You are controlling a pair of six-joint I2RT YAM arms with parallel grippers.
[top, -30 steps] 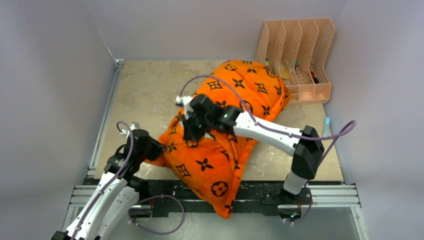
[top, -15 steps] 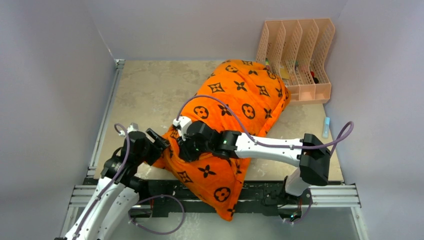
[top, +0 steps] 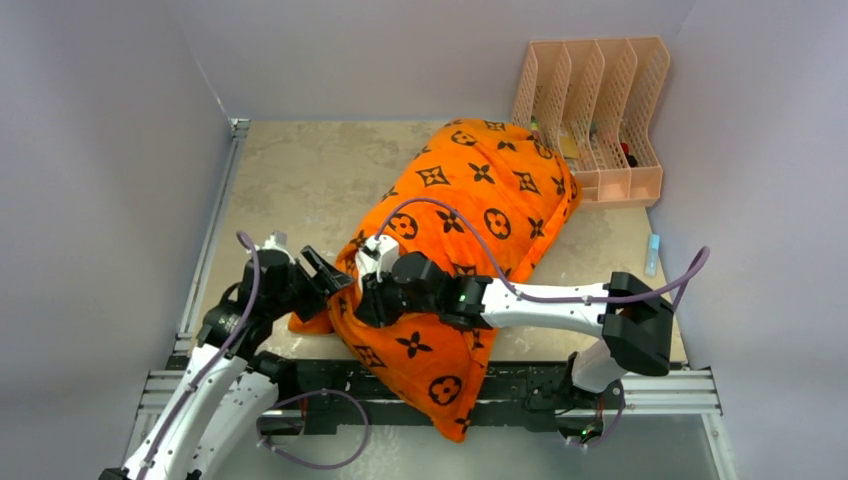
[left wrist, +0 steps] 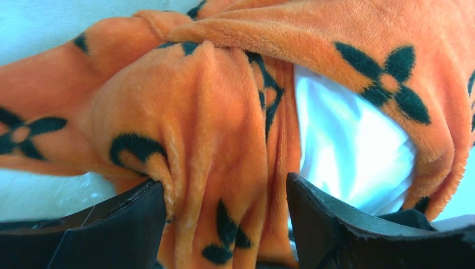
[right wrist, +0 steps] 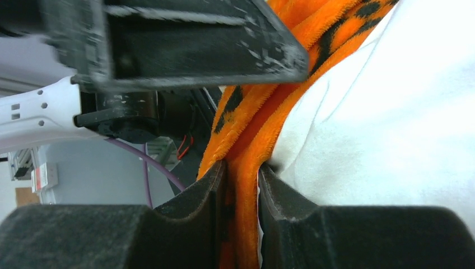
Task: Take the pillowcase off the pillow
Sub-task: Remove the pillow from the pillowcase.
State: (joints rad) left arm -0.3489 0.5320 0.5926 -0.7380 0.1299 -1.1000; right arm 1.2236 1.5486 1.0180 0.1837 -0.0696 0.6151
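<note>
Right gripper [top: 370,297] has dropped from atop the pillowcase [top: 485,190] to its near-left end and now pinches the hem, white pillow [right wrist: 392,112] beside its fingers. Left gripper [top: 322,272] has opened, jaws apart astride a bunched fold there. Pillow still inside the pillowcase; the pillowcase's far end lies just beside the file rack [top: 600,100].

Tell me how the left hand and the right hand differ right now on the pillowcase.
The left hand stands wide open around a loose bunch of pillowcase; the right hand pinches the pillowcase's hem in a narrow gap. The left hand sits outside the pillowcase; the right hand lies beside the white pillow. Both are at the pillowcase's open end.
</note>
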